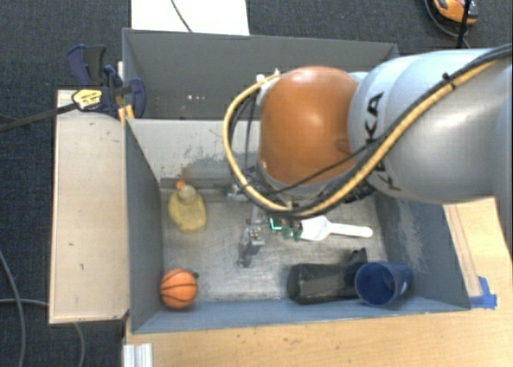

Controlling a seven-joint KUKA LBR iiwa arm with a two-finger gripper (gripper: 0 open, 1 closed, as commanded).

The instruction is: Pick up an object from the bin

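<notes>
Reaching in from the view's right, the arm [433, 141] with its orange wrist cover [309, 125] spans the upper middle of the grey bin [143, 237]. Five loose things lie on the bin floor, well apart for the most part.

1. A black, blocky thing [321, 283] lies along the near wall, right of centre.
2. A blue cup [383, 284] lies on its side, touching the black thing's right end, mouth toward the viewer.
3. A yellow gourd-shaped toy [187, 211] stands near the left wall, toward the back.
4. A white spoon [341, 231] lies right of centre. Its long axis runs left to right across the view, bowl end to the left.
5. An orange ball [178, 288] sits in the near left corner.

The end effector [250, 247] hangs over bare floor at the bin's middle, with nothing seen in its grasp. Whether it is released or clenched cannot be told.

Judged from this layout, the spoon is the nearest candidate: its bowl end lies just beside the end effector, toward the view's right. A grasp there would need a closing line across the handle's axis, front to back. The gourd, at upper left, is the next nearest.
</notes>
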